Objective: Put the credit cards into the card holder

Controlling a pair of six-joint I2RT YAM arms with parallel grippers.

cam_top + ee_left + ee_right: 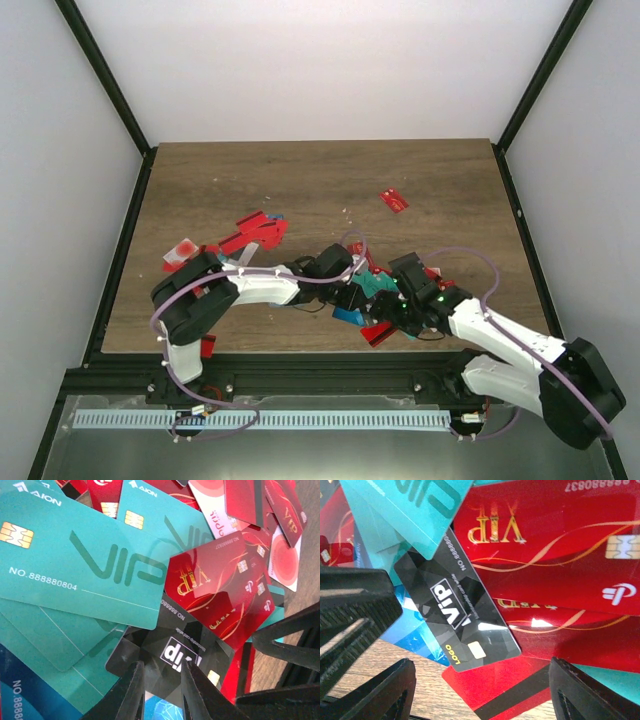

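Many credit cards heaped, right fingers wide

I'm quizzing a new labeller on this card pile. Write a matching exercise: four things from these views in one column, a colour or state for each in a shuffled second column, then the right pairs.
Things
1. lone card beyond the pile
2. VIP card marked LOGO
3. card numbered 888880804
4. right gripper

Colour or state
A. teal
B. open
C. red
D. black

Pairs: 1-C, 2-D, 3-A, 4-B
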